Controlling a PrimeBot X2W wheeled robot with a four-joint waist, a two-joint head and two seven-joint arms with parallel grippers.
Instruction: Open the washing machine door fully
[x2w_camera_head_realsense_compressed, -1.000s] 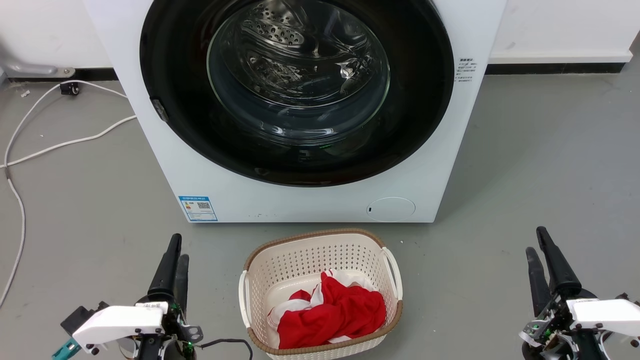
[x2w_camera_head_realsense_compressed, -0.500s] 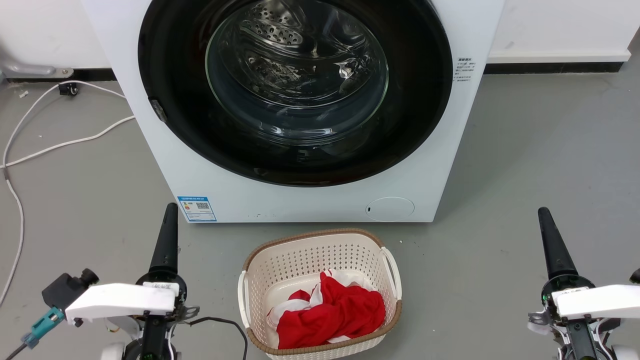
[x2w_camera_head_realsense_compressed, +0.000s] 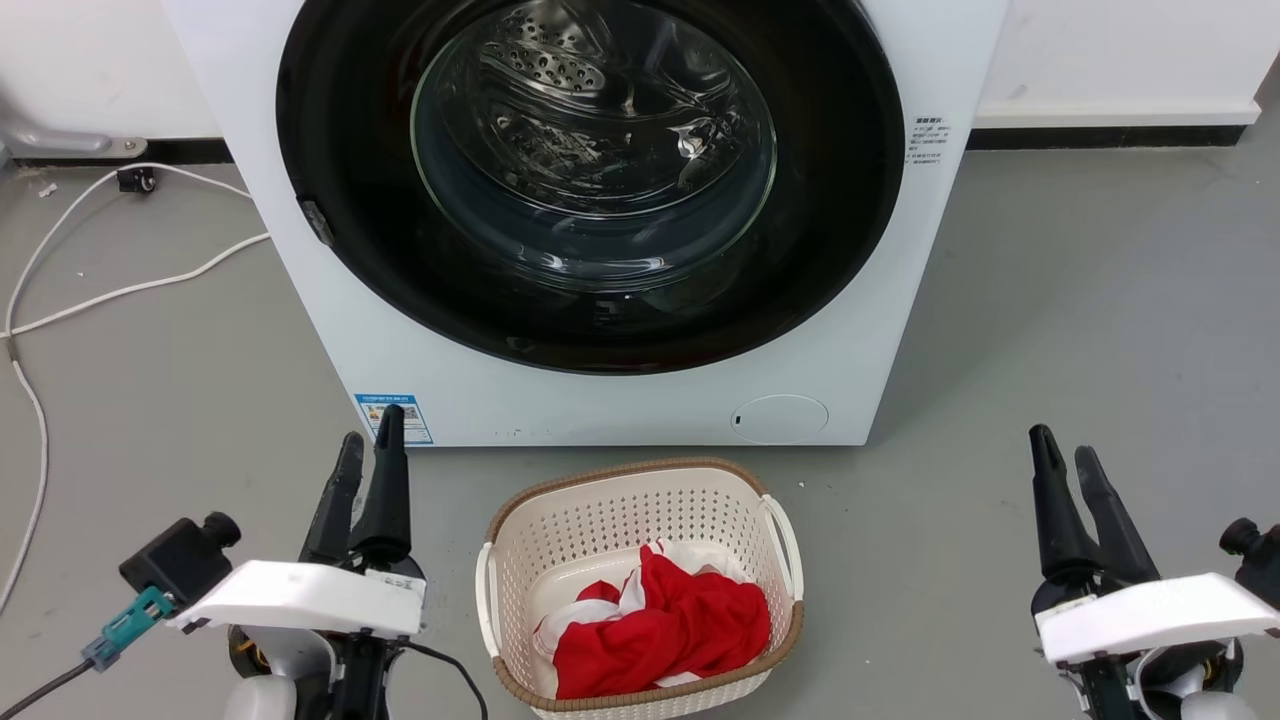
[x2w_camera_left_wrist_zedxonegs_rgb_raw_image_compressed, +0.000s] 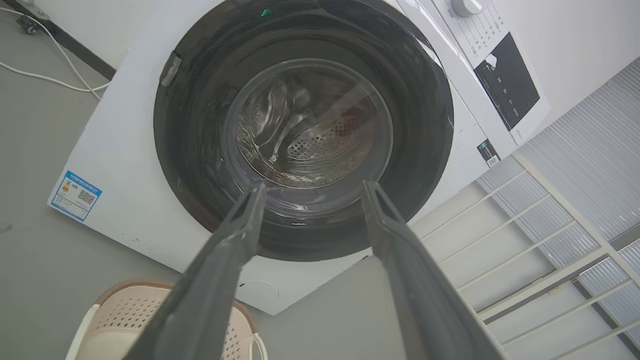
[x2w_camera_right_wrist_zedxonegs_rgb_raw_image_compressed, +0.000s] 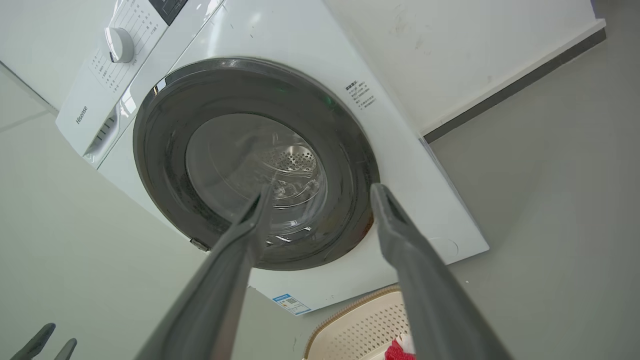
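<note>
The washing machine door (x2w_camera_head_realsense_compressed: 590, 330) is a glossy black ring around a clear glass bowl, lying flush against the white machine front. A small grey latch tab (x2w_camera_head_realsense_compressed: 318, 220) sits on its left rim. My left gripper (x2w_camera_head_realsense_compressed: 371, 428) hovers over the floor below the machine's lower left corner, open and empty. My right gripper (x2w_camera_head_realsense_compressed: 1061, 443) hangs over the floor to the machine's right, also open and empty. The left wrist view has the door (x2w_camera_left_wrist_zedxonegs_rgb_raw_image_compressed: 200, 125) beyond the spread left gripper (x2w_camera_left_wrist_zedxonegs_rgb_raw_image_compressed: 314, 186). The right wrist view frames the door (x2w_camera_right_wrist_zedxonegs_rgb_raw_image_compressed: 165, 165) past the right gripper (x2w_camera_right_wrist_zedxonegs_rgb_raw_image_compressed: 321, 189).
A cream laundry basket (x2w_camera_head_realsense_compressed: 640, 475) with red and white cloth (x2w_camera_head_realsense_compressed: 660, 620) stands on the floor right in front of the machine, between my arms. White cables (x2w_camera_head_realsense_compressed: 120, 290) trail over the grey floor at the left. A white wall with a dark skirting (x2w_camera_head_realsense_compressed: 1100, 135) runs behind.
Both wrists have turned, so each gripper's two fingers now show side by side. The left gripper has shifted slightly right, the right gripper slightly left. The door has not moved.
</note>
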